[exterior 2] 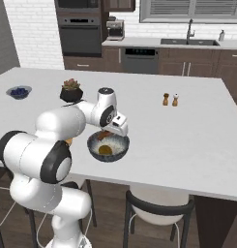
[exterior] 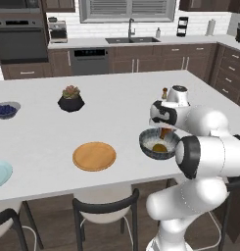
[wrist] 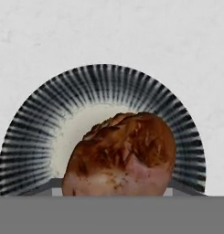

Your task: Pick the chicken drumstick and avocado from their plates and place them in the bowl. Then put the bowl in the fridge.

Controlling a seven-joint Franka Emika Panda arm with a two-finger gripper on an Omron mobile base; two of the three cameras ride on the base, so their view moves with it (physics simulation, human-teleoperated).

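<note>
The gripper (exterior: 164,131) is seen in both base views directly above the bowl (exterior: 147,145), which stands on the white island counter (exterior: 116,98) near its front edge. In the hand view the chicken drumstick (wrist: 125,155) is shown clamped between the jaws, its thick browned end toward the camera and hanging over the bowl's pale inside; the fingertips themselves are seen on either side of it. From that view its long axis is seen to lie across the gripper's line, out over the bowl, with the bone end not visible. Only a reddish-brown sliver of it is made out in the base views, under the hand. There the avocado (exterior 2: 105,150) is seen lying in the bowl, a thing covered by the drumstick in the hand view. The tan-orange plate (exterior: 94,156) and pale blue plate (exterior: 0,172) are shown in the left base view, well apart from the bowl.
</note>
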